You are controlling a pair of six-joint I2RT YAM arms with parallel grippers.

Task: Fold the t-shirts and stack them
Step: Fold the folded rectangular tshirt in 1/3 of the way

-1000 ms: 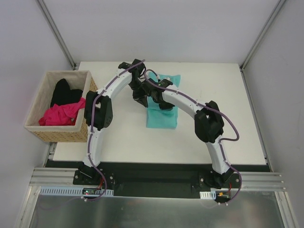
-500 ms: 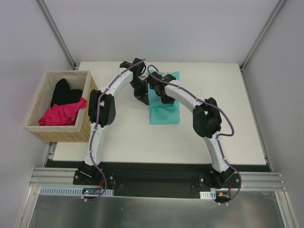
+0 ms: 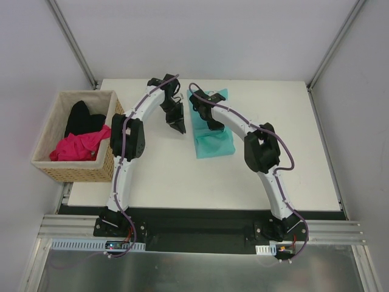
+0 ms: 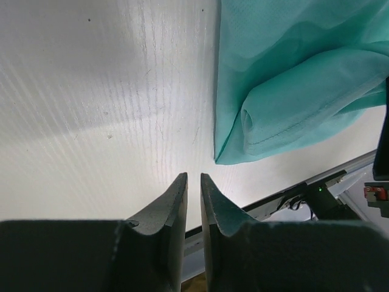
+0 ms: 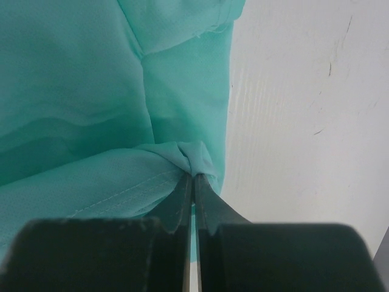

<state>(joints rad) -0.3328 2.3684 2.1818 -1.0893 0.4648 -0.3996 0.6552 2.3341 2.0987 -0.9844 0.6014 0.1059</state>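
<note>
The teal t-shirt (image 3: 214,141) lies folded lengthwise at the table's centre back. In the right wrist view a bunched hem of the teal t-shirt (image 5: 73,91) is pinched by my right gripper (image 5: 193,174), which is shut on it. From the top view that right gripper (image 3: 214,125) sits over the shirt's middle. My left gripper (image 3: 177,126) hangs just left of the shirt over bare table. Its jaws (image 4: 194,176) stand a narrow gap apart with nothing between them, and the teal shirt's edge (image 4: 292,79) lies to their right. A magenta t-shirt (image 3: 79,146) and a black t-shirt (image 3: 82,118) lie in the basket.
The wicker basket (image 3: 79,173) stands on the table's left edge, next to the left arm's elbow. The white table (image 3: 292,140) runs on to the right of the shirt. Both forearms arch close together over the back of the table.
My left gripper has let go of the teal shirt, opened a little and moved left off it. The right gripper stays shut on the cloth, and the shirt has shifted slightly to the right.
</note>
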